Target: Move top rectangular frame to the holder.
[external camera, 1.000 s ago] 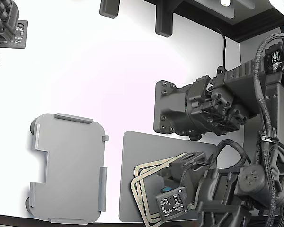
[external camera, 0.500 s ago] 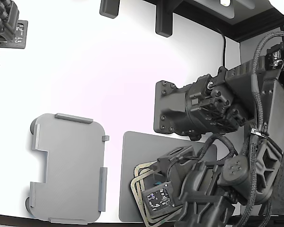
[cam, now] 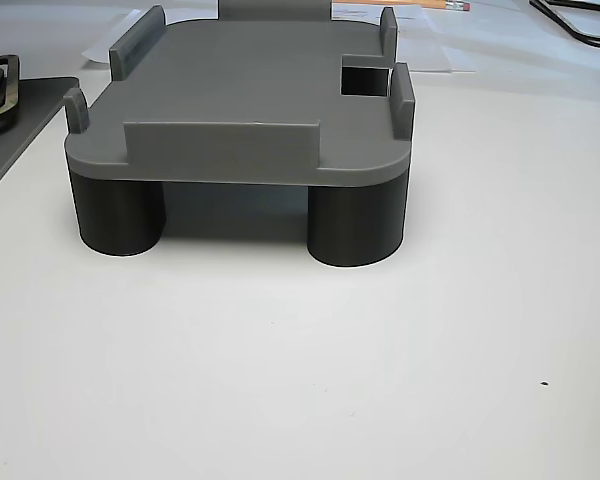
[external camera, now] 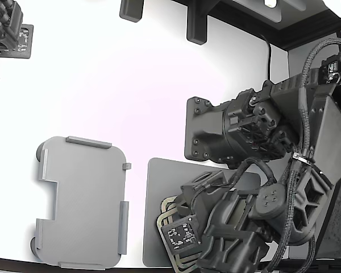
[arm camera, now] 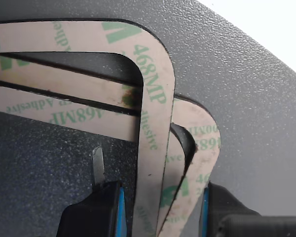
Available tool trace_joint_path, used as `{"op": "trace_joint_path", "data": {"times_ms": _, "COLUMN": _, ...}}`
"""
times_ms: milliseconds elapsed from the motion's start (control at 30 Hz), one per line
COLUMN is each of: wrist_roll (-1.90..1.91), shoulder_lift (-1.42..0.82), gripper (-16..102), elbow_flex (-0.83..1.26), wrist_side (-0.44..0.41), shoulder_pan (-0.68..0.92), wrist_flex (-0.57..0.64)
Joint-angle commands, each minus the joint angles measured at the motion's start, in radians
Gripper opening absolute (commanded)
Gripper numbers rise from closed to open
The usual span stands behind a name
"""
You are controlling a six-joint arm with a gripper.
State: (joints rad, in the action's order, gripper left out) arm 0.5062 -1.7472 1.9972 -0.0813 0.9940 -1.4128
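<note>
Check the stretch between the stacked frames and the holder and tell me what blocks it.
Nothing visible does. In the exterior view, only bare white table lies between the top rectangular frame on the dark mat and the holder, whose top is empty.

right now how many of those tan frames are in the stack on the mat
3 can be told apart. The top rectangular frame lies skewed across two lower frames, all on the dark grey mat under the gripper. More may be hidden beneath them or behind the arm.
</note>
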Motion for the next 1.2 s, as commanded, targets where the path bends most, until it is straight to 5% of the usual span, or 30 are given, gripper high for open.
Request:
{"op": "trace_joint_path", "data": {"times_ms": 0, "wrist_roll": -0.003, "shoulder_lift": -0.008, "gripper": 57, "elbow_flex": -0.032, "wrist_side": -0.006, "shoulder_pan": -0.018, "wrist_flex": 0.0}}
{"op": "trace_joint_path", "data": {"times_ms": 1167, "wrist_roll": 0.025, "shoulder_lift": 0.017, "gripper": 36, "elbow_flex": -0.014, "wrist_side": -0.005, "shoulder_pan": -0.012, "wrist_flex": 0.034}}
